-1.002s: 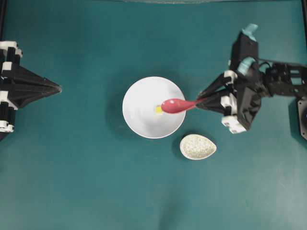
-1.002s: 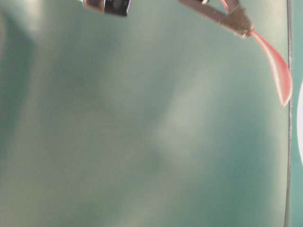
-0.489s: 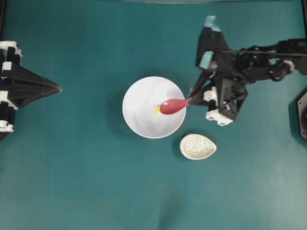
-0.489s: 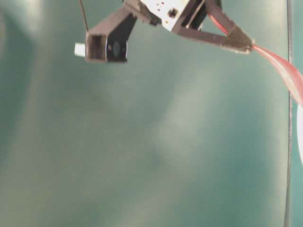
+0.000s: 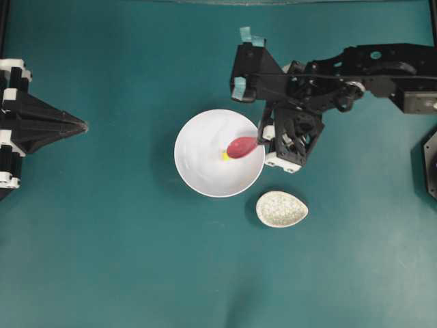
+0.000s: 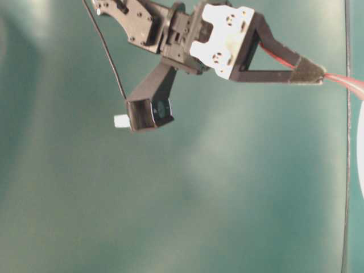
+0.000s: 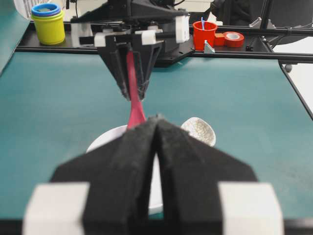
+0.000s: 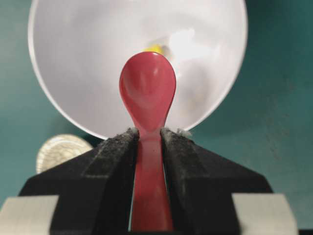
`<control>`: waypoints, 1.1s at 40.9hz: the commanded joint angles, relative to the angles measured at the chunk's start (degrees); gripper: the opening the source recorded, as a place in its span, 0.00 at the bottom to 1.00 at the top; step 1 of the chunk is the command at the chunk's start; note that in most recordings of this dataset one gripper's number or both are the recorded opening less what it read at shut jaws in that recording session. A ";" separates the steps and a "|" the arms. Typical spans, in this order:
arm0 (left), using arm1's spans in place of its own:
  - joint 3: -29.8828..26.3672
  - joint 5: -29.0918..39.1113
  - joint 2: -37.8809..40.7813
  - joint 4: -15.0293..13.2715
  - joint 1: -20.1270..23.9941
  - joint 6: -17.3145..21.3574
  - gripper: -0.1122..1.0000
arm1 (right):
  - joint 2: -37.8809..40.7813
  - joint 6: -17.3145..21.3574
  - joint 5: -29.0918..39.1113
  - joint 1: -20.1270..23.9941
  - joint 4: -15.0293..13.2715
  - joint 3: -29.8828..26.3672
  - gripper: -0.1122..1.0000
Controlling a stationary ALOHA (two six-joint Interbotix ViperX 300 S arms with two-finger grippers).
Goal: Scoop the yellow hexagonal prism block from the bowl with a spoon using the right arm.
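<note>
Over the bowl: your spoon is lowered in, the block not yet scooped.

Your right gripper point(image 8: 147, 147) is clamped on the handle of the spoon point(image 5: 242, 147), whose scoop hangs inside the white bowl point(image 5: 198, 171). Just past the scoop's tip sits the yellow block point(image 5: 224, 156), on the bowl's floor and, as far as I can judge, not in the scoop. Getting the scoop under the block and lifting it out is left. Your left gripper point(image 7: 155, 147) is closed on nothing, well apart.

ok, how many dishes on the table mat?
2. The white bowl sits mid-mat, holding the yellow block; the speckled egg-shaped spoon rest lies just off its lower right in the overhead view. None seem hidden.
</note>
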 commanded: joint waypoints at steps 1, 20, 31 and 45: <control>-1.67 -0.53 0.18 0.18 0.00 0.09 0.09 | -0.09 0.79 1.32 0.26 -1.76 -2.46 0.30; -1.67 -0.44 0.09 0.18 0.00 0.09 0.09 | 2.81 1.05 1.67 2.37 -2.90 -2.90 0.30; -1.67 -0.53 0.18 0.18 0.00 0.00 0.09 | 4.39 1.05 1.49 2.37 -2.90 -2.81 0.30; -1.67 -0.44 0.09 0.18 0.00 0.00 0.09 | 6.77 1.05 -2.64 2.55 -2.90 -2.81 0.30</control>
